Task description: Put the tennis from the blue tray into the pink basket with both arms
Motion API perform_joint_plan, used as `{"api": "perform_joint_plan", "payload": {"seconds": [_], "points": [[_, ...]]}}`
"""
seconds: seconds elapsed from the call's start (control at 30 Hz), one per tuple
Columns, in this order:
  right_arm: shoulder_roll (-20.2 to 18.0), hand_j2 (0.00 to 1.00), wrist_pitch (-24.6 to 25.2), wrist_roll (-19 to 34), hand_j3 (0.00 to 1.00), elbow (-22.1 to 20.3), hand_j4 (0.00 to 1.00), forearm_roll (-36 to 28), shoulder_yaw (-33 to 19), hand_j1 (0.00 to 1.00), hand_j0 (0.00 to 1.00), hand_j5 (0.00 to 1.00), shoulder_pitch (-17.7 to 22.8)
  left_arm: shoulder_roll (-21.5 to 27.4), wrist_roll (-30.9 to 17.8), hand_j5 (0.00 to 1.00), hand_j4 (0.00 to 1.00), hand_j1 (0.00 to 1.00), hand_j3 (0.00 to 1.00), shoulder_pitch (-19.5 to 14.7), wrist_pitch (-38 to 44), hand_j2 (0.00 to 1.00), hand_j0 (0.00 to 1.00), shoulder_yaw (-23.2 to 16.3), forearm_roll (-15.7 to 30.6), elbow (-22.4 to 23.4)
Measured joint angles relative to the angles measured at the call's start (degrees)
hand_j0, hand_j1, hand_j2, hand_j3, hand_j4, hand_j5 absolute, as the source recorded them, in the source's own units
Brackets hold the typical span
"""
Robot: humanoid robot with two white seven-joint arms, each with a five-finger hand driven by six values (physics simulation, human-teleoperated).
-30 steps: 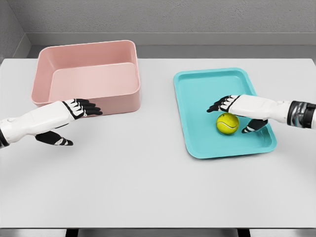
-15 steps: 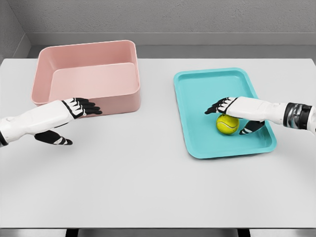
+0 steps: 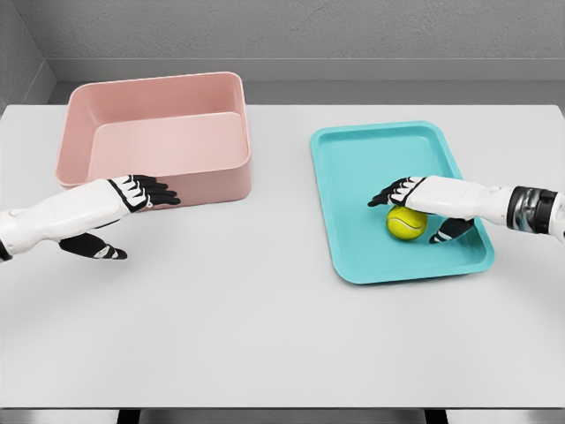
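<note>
No readable txt, labels, brands, nos. or signs anywhere: nothing printed on any obj in head view.

Simulated test bench: bare white table (image 3: 265,336), plain grey wall (image 3: 309,31).

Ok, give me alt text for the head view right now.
The right hand reaches over a tennis ball lying in a blue tray. The left hand hovers open before an empty pink basket.
</note>
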Motion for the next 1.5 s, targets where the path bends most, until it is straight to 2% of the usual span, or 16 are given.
{"api": "perform_joint_plan", "payload": {"seconds": [0.2,0.4,0.6,0.73,0.83,1.23,1.5], "points": [[0.01,0.97,0.0,0.04,0.97,-0.01,0.97,0.06,0.0,0.97,0.97,0.97,0.0,-0.01,0.01,1.0,1.0,1.0,1.0,-0.09,0.0,1.0,1.0,0.03,-0.05,0.0],[0.03,0.76,0.0,0.47,0.76,0.06,0.76,0.12,-0.02,0.76,0.76,0.76,0.0,0.02,0.0,1.0,1.0,1.0,1.0,-0.17,0.0,1.0,1.0,0.02,-0.09,0.0],[0.62,0.64,-0.01,1.41,0.64,0.24,0.64,0.12,-0.05,0.64,0.64,0.64,0.0,-0.04,-0.02,1.0,1.0,1.0,1.0,-0.09,0.0,1.0,1.0,0.05,-0.11,-0.05],[0.8,0.64,0.01,1.56,0.64,0.38,0.64,0.09,-0.08,0.64,0.64,0.64,0.0,0.01,0.0,1.0,1.0,1.0,1.0,-0.18,0.0,1.0,1.0,0.04,-0.11,-0.01],[0.85,0.59,0.01,1.62,0.59,0.29,0.59,0.13,-0.09,0.59,0.59,0.59,0.0,-0.04,-0.01,1.0,1.0,1.0,1.0,-0.18,0.0,1.0,1.0,0.03,-0.13,-0.01],[0.76,0.59,-0.01,2.02,0.59,-2.38,0.59,0.09,-0.56,0.59,0.59,0.59,-0.88,0.1,0.02,1.0,1.0,1.0,1.0,-0.09,0.0,1.0,1.0,-0.2,-0.12,0.0],[0.69,0.59,-0.01,2.01,0.59,-3.43,0.59,-0.02,-0.68,0.59,0.59,0.59,-3.43,0.03,0.0,1.0,1.0,1.0,1.0,-0.09,0.0,1.0,1.0,-0.3,-0.17,0.0]]}}
